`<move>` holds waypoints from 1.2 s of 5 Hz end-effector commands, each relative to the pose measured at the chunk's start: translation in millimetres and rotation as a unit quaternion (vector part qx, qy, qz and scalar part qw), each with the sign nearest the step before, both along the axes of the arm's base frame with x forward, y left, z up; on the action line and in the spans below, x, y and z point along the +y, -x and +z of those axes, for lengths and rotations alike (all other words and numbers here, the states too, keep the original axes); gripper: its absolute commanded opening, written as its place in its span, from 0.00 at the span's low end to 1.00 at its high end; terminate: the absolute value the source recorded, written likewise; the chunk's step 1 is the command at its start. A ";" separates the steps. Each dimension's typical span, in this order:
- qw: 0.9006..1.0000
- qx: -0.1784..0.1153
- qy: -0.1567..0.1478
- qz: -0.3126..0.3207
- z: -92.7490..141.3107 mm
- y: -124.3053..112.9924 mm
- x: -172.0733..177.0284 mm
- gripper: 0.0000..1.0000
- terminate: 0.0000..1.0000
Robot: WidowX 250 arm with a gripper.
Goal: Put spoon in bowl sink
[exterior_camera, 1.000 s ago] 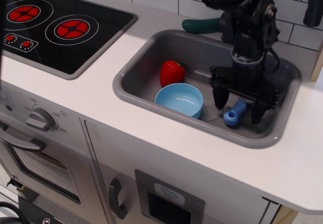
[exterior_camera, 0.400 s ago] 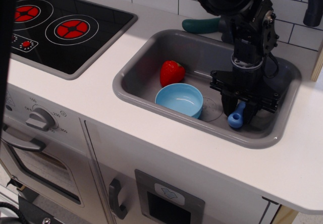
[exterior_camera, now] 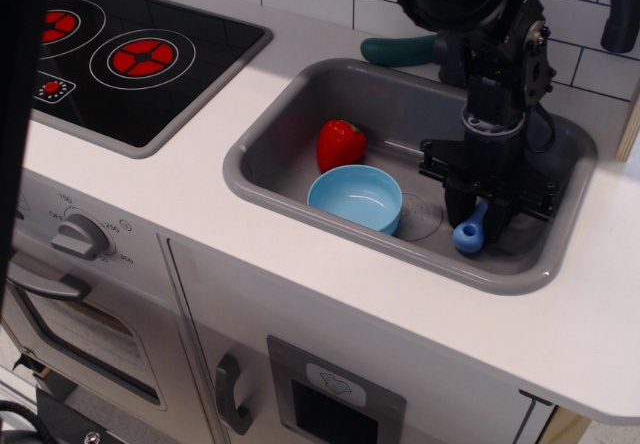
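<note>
The light blue spoon (exterior_camera: 469, 232) lies at the right end of the grey sink (exterior_camera: 262, 134); only its handle end with the hole shows, the scoop is hidden behind the gripper. My black gripper (exterior_camera: 477, 219) points straight down into the sink and its fingers are closed on the spoon's handle. The light blue bowl (exterior_camera: 356, 197) sits empty on the sink floor to the left of the gripper, apart from the spoon.
A red strawberry (exterior_camera: 341, 144) lies in the sink just behind the bowl. A dark teal handle-shaped thing (exterior_camera: 397, 50) lies on the counter behind the sink. A black stovetop (exterior_camera: 110, 54) with red burners is at the left. A dark faucet (exterior_camera: 622, 9) is at the top right.
The gripper's fingers, spread either side of the spoon one second ago, have closed on its handle. The spoon's handle end has shifted slightly. Bowl and strawberry have not moved.
</note>
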State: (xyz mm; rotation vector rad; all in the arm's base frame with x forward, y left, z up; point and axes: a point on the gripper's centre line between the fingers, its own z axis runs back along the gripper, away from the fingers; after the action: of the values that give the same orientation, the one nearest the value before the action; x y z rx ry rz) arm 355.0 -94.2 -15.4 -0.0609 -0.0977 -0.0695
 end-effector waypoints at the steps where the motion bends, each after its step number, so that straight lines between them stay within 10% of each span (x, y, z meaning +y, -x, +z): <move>1: 0.996 -0.037 0.028 0.074 71.1 -1.0 13.6 0.00 0.00; 3: 0.954 -0.026 0.027 0.299 81.6 15.8 42.5 0.00 0.00; 6: 0.843 -0.007 0.019 0.538 81.5 31.2 75.4 0.00 0.00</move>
State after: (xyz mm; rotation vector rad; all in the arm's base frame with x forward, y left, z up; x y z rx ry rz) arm 321.7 -10.9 44.1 -0.0084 -0.0662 1.0712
